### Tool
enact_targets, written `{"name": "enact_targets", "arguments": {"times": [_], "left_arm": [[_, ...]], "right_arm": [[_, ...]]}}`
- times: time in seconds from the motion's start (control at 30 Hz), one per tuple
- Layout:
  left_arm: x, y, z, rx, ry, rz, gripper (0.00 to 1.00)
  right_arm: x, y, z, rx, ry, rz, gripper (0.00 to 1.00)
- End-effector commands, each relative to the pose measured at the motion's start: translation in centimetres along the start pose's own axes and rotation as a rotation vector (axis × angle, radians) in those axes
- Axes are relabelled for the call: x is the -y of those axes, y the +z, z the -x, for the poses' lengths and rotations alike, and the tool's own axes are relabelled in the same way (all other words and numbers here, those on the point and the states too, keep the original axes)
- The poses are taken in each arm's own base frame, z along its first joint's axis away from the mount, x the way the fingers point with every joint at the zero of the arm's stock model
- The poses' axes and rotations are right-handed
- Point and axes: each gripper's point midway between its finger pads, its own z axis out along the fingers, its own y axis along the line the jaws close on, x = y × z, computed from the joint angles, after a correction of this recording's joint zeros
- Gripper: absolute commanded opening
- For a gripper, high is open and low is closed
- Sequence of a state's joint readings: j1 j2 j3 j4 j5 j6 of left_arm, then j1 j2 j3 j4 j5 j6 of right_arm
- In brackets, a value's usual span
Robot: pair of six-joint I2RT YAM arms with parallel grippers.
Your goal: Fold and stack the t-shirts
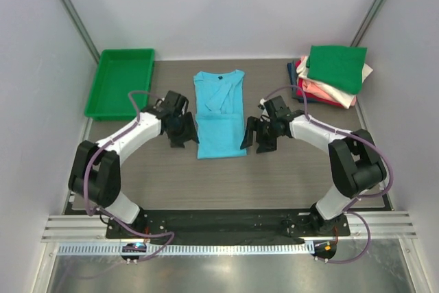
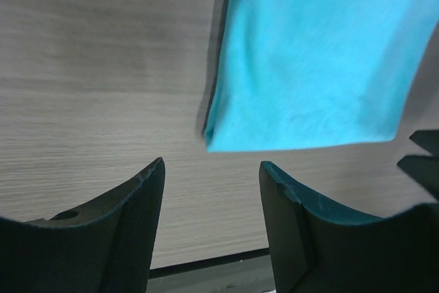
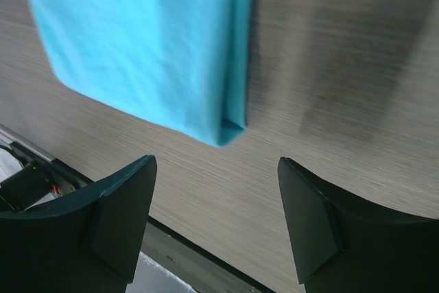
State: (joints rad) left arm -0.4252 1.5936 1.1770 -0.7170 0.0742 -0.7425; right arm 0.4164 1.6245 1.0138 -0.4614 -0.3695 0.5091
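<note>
A turquoise t-shirt [image 1: 219, 113] lies flat in the middle of the table, folded into a long strip with its sleeves turned in. Its lower corners show in the wrist views [image 2: 315, 66] [image 3: 151, 46]. My left gripper [image 1: 184, 130] hovers just off the strip's left edge, open and empty [image 2: 211, 169]. Just off the right edge my right gripper [image 1: 255, 136] hovers, open and empty too [image 3: 217, 169]. A stack of folded t-shirts [image 1: 333, 73] sits at the back right, a green one on top over cream, pink, red and navy.
A green plastic tray [image 1: 121, 81] stands at the back left. Wood-grain table [image 1: 226, 180] stretches in front of the shirt, ending at a black base rail [image 1: 226, 223] near the arm bases. White walls close in both sides.
</note>
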Motion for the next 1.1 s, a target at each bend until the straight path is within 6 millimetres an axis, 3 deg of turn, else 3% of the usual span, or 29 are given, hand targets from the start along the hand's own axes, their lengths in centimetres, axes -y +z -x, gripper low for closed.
{"name": "enact_targets", "arguments": {"times": [0.0, 0.3, 0.47, 0.7, 0.93, 1.07], "left_arm": [[2.2, 0.3, -0.9, 0.039, -0.017, -0.188, 0.59], [1.1, 3.0, -4.4, -0.013, -0.025, -0.227, 0.58], [0.3, 4.2, -4.9, -0.020, -0.034, -0.209, 0.55], [-0.3, 5.7, -5.7, -0.054, -0.032, -0.181, 0.50], [-0.8, 6.5, -6.5, -0.051, -0.055, -0.172, 0.46], [-0.5, 7.3, -6.7, -0.063, -0.071, -0.177, 0.25]], "right_arm": [[-1.3, 0.3, 0.4, 0.044, -0.020, 0.104, 0.75], [0.1, 3.4, -1.9, -0.003, 0.033, 0.128, 0.65], [1.6, 4.6, -3.5, -0.037, 0.043, 0.102, 0.46], [1.7, 4.6, -3.8, -0.044, 0.031, 0.106, 0.27], [1.8, 4.7, -3.9, -0.052, 0.032, 0.109, 0.19], [1.8, 4.7, -4.1, -0.054, 0.027, 0.115, 0.09]]}}
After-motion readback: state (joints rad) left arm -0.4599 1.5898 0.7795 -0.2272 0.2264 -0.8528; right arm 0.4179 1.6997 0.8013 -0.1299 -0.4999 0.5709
